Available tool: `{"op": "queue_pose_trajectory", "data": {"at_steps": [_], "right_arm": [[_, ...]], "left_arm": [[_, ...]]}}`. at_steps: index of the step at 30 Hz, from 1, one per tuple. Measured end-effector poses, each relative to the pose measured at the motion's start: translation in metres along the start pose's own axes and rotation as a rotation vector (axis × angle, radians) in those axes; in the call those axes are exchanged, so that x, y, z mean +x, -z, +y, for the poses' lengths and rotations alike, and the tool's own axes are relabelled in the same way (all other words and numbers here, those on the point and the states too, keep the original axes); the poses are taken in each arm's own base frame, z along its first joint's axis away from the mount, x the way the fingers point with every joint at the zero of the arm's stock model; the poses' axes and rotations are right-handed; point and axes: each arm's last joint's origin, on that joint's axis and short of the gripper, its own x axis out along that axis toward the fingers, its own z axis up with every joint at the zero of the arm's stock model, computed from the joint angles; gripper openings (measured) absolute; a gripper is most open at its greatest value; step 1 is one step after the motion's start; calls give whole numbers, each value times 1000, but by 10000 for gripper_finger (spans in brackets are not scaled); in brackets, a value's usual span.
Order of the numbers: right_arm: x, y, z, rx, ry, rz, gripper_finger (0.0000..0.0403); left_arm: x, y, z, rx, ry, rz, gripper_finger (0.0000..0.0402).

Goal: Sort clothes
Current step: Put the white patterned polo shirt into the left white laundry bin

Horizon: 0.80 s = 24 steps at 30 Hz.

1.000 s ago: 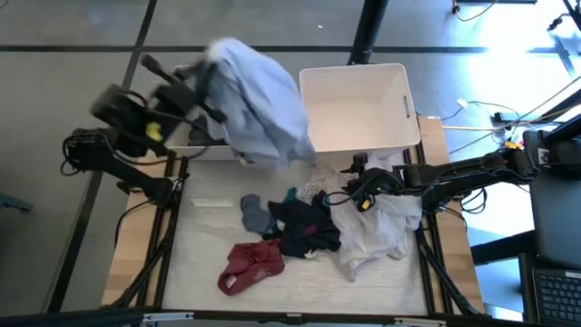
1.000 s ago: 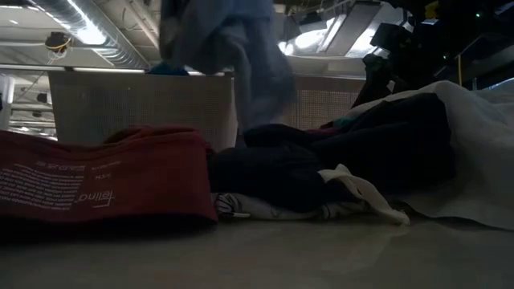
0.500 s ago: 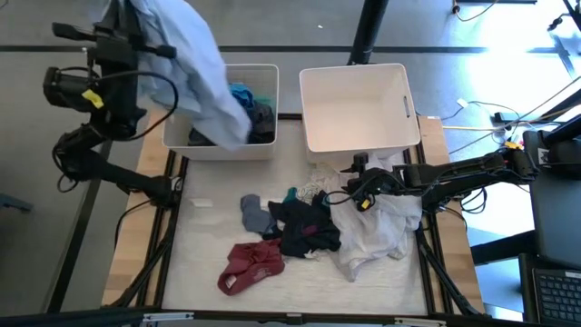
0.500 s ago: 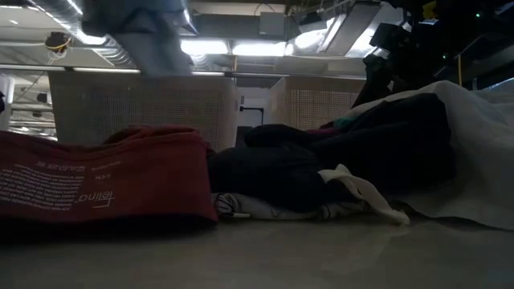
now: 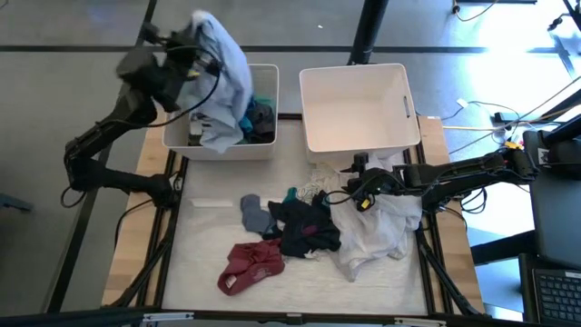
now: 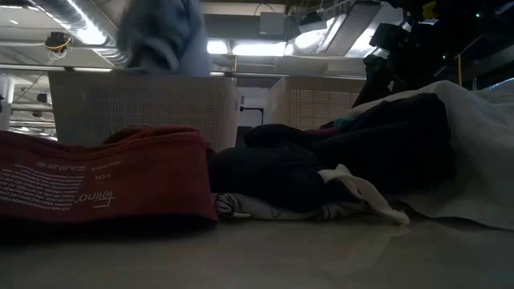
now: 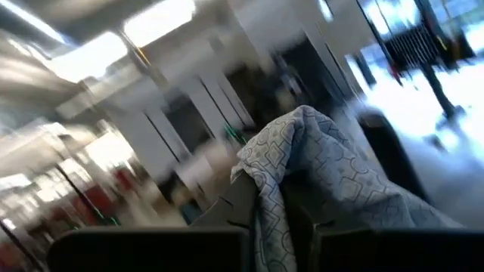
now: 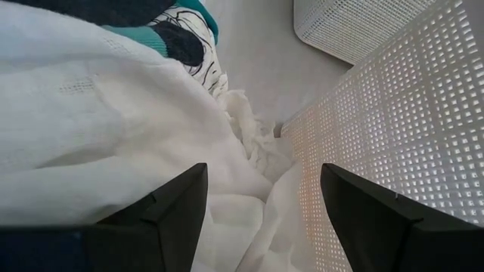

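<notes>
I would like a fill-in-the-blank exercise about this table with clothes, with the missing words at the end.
1. The left tool holds a light grey garment above the ____ bin.
2. The right bin holds ____ clothes.
3. The right tool rests over the white garment with its fingers ____.
4. The maroon garment lies on the ____.

Missing words: left; no; open; table

Table seen from overhead and, close-up, from tabletop level; both views share clothes pile [image 5: 313, 227] & bins [image 5: 359, 109].

White garment [image 8: 98, 143] beside bin [image 8: 378, 136]
</notes>
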Motion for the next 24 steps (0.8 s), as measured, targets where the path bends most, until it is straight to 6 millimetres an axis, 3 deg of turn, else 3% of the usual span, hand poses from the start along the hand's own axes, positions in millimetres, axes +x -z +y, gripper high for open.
{"op": "queue_pose_trajectory", "data": {"at_steps": [14,18,24], "right_arm": [[0,0,0,-3,-1,1,259],[2,5,3,-9,-8,13,259],[6,11,8,-6,-5,8,259]], "left_arm": [[10,106,-87,-127,409,383,24],[7,146,-114,-180,489,457,24],[4,213,-149,-236,464,590,24]]}}
